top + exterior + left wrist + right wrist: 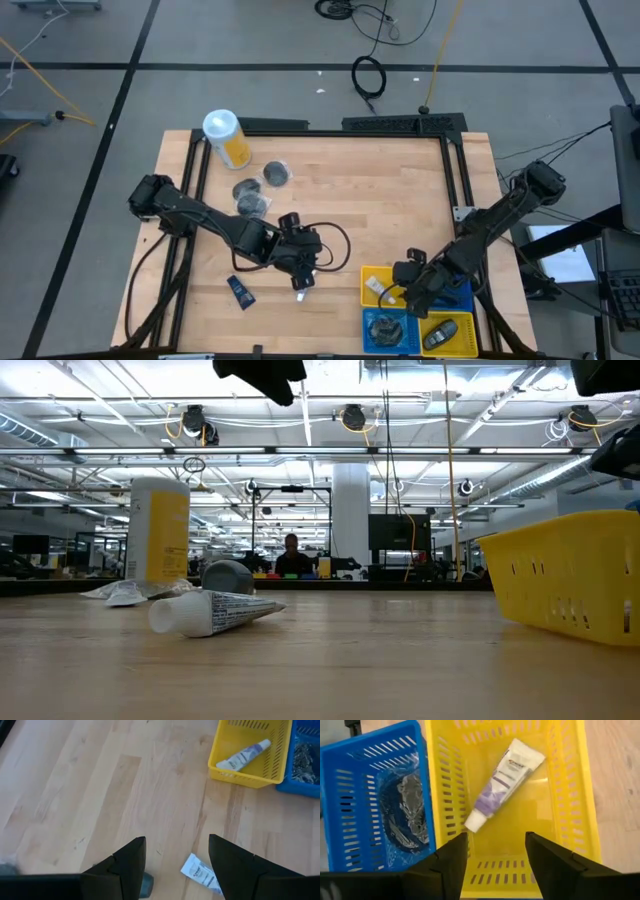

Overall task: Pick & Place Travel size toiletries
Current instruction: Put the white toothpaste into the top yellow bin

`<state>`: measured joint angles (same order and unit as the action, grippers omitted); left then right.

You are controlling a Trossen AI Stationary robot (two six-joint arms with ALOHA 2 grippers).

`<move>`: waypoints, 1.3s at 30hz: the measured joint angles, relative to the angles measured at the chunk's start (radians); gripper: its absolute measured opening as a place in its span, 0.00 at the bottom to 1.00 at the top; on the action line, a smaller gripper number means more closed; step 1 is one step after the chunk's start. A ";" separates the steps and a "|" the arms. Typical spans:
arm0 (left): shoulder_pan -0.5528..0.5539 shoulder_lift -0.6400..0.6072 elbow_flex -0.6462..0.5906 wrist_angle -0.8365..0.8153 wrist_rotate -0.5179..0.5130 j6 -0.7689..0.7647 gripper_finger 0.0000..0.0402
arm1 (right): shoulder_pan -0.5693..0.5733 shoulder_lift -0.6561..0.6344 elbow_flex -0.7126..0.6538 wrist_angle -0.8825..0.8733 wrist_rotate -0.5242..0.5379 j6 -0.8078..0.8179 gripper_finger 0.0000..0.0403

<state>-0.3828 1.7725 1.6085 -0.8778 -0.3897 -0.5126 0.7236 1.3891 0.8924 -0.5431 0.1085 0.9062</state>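
My left gripper (177, 865) hovers open over a small white tube (201, 873) lying flat on the wood near the table's middle (302, 283); the low view shows that tube lying on its side (212, 612). My right gripper (495, 860) is open above the yellow bin (567, 795), where a white and purple tube (502, 780) lies on the floor. A dark blue tube (240, 291) lies toward the near left. Round grey jars (254, 205) rest near the yellow canister (226, 138).
Four square bins sit at the table's near right: two yellow (376, 277) and two blue (398, 342). The blue bin (350, 800) beside the right gripper holds a plastic-wrapped dark item (405, 815). Bare wood (380, 200) lies across the table's middle and far right.
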 joint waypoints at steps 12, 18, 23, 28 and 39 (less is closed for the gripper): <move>-0.006 0.000 -0.007 -0.309 -0.008 -0.179 0.53 | -0.042 0.000 0.000 0.064 -0.005 -0.116 0.46; 0.022 0.000 -0.083 -0.481 0.002 -0.444 0.53 | -0.068 -0.001 0.000 0.152 -0.005 -0.190 0.45; 0.055 0.000 -0.164 -0.539 0.017 -0.609 0.53 | -0.092 -0.001 0.000 0.181 -0.005 -0.248 0.45; 0.101 0.000 -0.242 -0.551 0.026 -0.664 0.53 | -0.102 -0.001 0.000 0.180 -0.005 -0.268 0.44; 0.154 -0.306 -0.551 -0.433 0.002 -0.950 0.53 | -0.100 -0.001 0.000 0.173 -0.005 -0.315 0.43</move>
<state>-0.2291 1.4665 1.0579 -1.3111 -0.3872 -1.4626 0.6231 1.3884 0.8924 -0.3697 0.1032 0.5914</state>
